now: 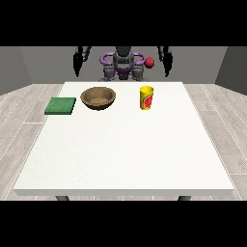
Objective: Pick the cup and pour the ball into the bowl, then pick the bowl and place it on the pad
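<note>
Yellow cup (pixel 146 98): upright on white table (pixel 125 154), right of wooden bowl (pixel 98 98) and green pad (pixel 61 105). Both hands (pixel 77 63) (pixel 167 62) hang well apart from it behind the table; finger state cannot be told.

No text, number or brand name can be read anywhere in the front view. The only marking to be seen is on the upright yellow cup (pixel 146 98), where a red patch is printed on the side turned towards the camera — its shape cannot be made out as letters or as any known sign. Nothing written or printed is shown on the round brown wooden bowl (pixel 98 98), the flat green square pad (pixel 61 106) or the large white bench (pixel 125 154) — all are plain-surfaced.
</note>
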